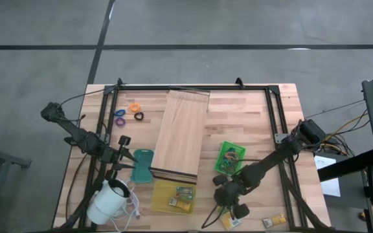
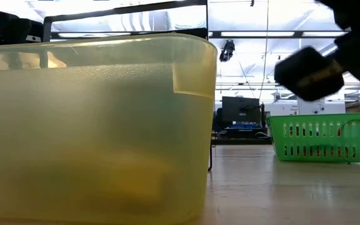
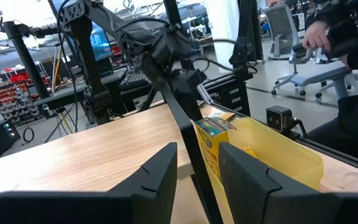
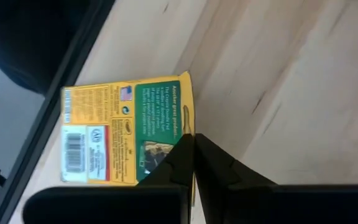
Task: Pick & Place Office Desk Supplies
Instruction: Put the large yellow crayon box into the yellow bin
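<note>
Right gripper [image 4: 194, 163] at near right table edge, fingers pinching edge of yellow-green crayon packet [image 4: 126, 130] lying on table [image 1: 251, 123]. Left gripper [image 3: 197, 171] idle at left side, fingers spread, empty, beside yellow bin [image 1: 164, 197].

Grey concrete floor [image 1: 238, 26], bright ceiling strip lights [image 2: 274, 34], office chair [image 3: 303, 68] beyond the table.

A yellow-green crayon packet [image 4: 126, 134] lies flat at the tabletop's near edge; orange, purple and black rings [image 1: 129, 112] cluster far-left.
</note>
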`<state>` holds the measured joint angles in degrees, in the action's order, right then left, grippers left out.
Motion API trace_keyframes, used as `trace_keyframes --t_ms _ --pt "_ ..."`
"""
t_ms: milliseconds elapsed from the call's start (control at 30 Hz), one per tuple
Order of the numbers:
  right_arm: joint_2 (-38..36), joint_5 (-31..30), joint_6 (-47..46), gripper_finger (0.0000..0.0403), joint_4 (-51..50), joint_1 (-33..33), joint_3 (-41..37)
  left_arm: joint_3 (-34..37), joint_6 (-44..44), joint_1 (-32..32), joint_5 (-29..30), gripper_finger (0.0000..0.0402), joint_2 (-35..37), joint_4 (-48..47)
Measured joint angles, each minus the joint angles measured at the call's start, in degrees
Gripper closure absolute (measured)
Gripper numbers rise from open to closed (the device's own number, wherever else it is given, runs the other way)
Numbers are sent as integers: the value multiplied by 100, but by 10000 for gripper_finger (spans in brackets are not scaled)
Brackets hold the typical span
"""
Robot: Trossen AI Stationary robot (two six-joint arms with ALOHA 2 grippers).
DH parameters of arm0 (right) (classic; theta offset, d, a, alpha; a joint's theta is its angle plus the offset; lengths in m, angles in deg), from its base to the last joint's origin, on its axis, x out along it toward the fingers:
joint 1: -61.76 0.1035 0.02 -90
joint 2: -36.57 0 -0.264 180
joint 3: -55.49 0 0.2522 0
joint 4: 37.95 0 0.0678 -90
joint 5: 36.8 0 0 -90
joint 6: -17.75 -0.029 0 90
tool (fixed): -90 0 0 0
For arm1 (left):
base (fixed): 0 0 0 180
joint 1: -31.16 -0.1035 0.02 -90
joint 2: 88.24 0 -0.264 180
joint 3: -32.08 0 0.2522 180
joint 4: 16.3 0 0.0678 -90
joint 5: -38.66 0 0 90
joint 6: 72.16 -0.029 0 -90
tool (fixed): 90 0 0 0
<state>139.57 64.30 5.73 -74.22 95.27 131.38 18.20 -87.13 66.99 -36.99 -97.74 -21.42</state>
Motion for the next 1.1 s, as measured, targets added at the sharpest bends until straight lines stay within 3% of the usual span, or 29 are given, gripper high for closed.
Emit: trace_keyframes --t_ms 400,533,667,933,1100 --pt "-834 -1170 -3 395 -123 270 5 -1 4 -2 2 281 0 -14" --pt "-963 -1578 -2 395 -126 387 20 0 17 -2 1 281 0 -96" --pt "-1035 -1603 5 395 -122 464 35 -2 15 -2 2 281 0 -253" --pt "-1173 -2608 5 395 -120 523 86 0 -2 -2 2 281 -4 -407" --pt "-1189 -2674 20 395 -118 527 284 -2 -2 -2 0 281 -9 -538"
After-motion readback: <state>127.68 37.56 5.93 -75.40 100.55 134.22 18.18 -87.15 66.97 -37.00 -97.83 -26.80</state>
